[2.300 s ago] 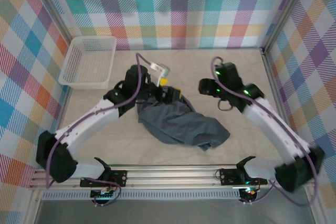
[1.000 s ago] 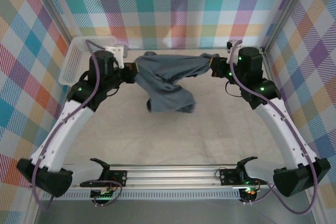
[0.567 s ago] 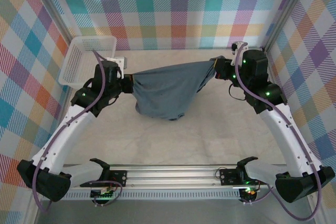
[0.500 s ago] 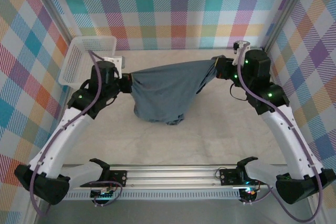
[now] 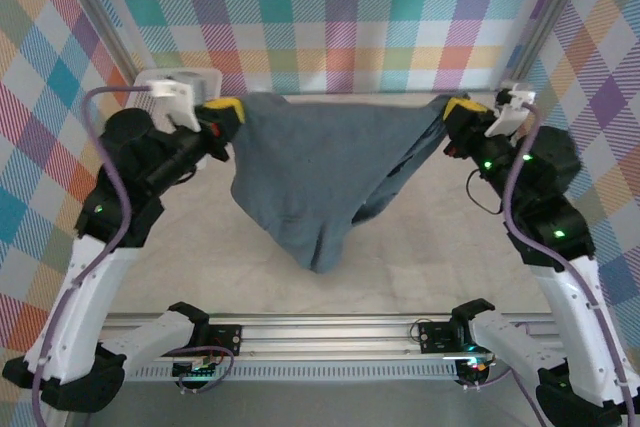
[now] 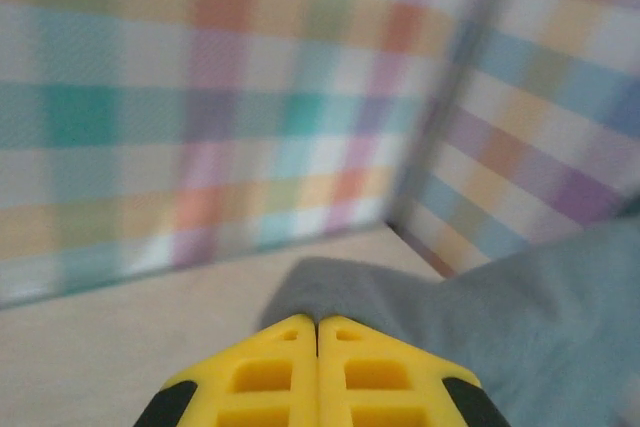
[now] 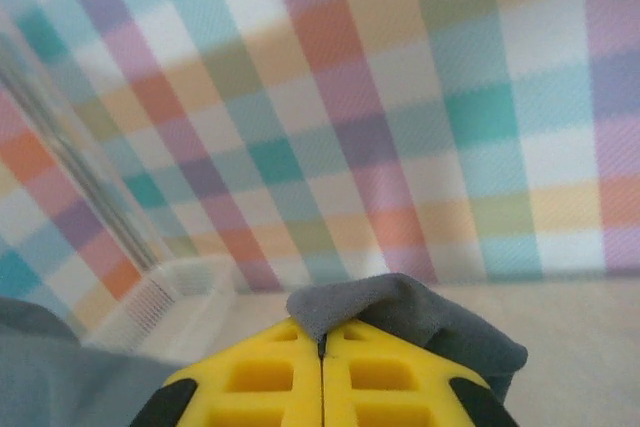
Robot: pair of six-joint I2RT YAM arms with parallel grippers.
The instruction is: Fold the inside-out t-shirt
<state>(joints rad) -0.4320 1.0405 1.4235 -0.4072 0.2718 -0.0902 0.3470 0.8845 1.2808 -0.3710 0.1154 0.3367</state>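
The dark grey inside-out t-shirt [image 5: 320, 167] hangs spread in the air between my two grippers, its lower end drooping to a point above the table. At the shirt's upper left corner my left gripper [image 5: 228, 112] is shut on the fabric. The left wrist view shows the yellow fingertips [image 6: 318, 322] pressed together on the t-shirt [image 6: 520, 317]. The upper right corner is pinched by my right gripper [image 5: 455, 112], also shut. In the right wrist view a fold of the t-shirt [image 7: 420, 312] pokes out over the closed gripper [image 7: 322, 339].
A white lattice basket [image 7: 170, 307] stands at the back left by the checked wall. Beige table surface [image 5: 200, 247] lies below the hanging shirt. Checked walls close in the back and both sides. A metal rail [image 5: 320, 332] runs along the near edge.
Both arms have risen and pulled apart with the shirt. The shirt has come off the table and now hangs stretched wider between them.
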